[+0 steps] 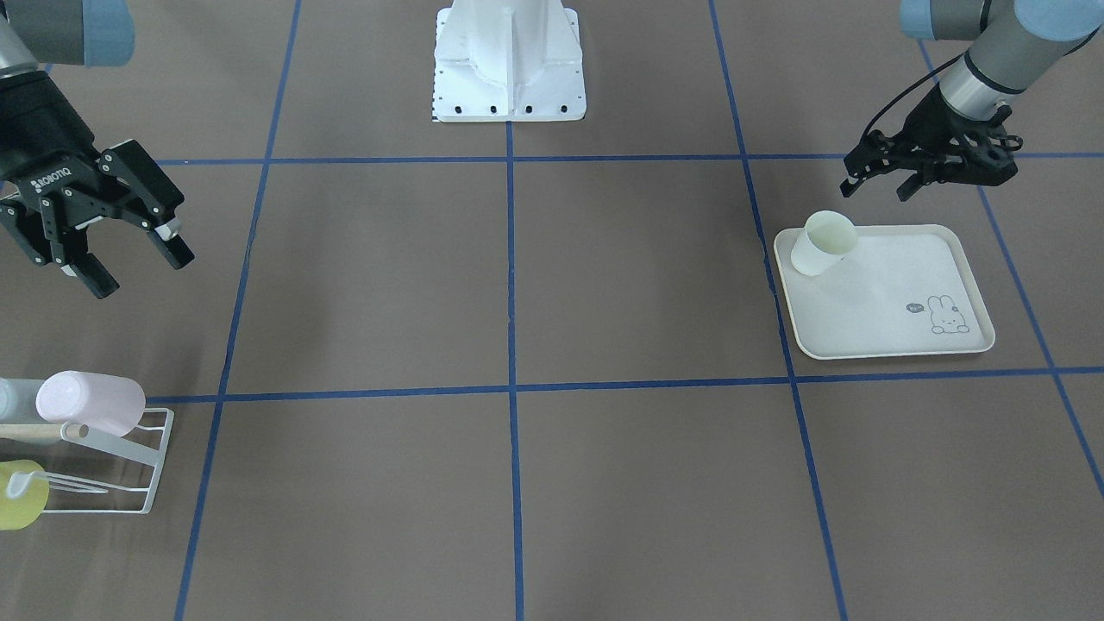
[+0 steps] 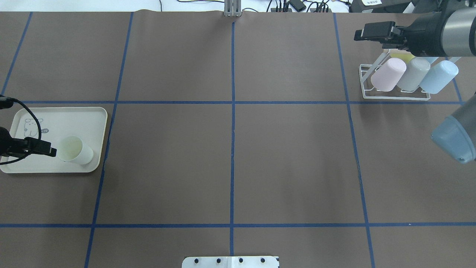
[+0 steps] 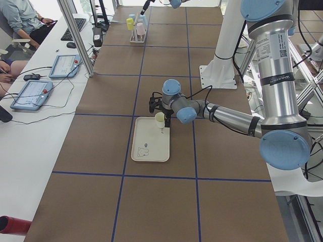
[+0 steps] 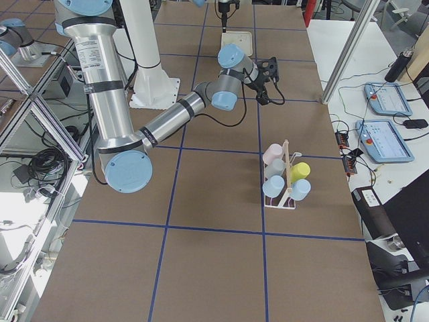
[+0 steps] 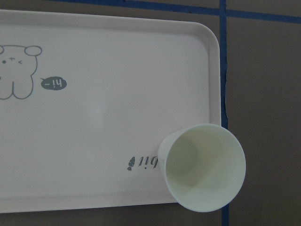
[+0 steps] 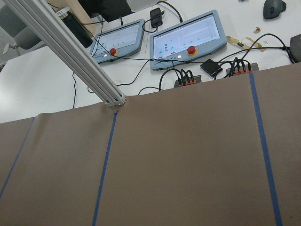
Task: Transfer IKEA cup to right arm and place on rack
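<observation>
The black two-finger left gripper (image 1: 876, 188) is being held open near the pale round plastic cup (image 1: 824, 246) on the cream rabbit-printed tray (image 1: 893, 289).

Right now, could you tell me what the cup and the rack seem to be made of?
Cup: likely matte plastic, pale and opaque with a smooth thin rim. Rack: apparently white-coated metal wire, thin bent rods, plus a pale wooden rod.
</observation>
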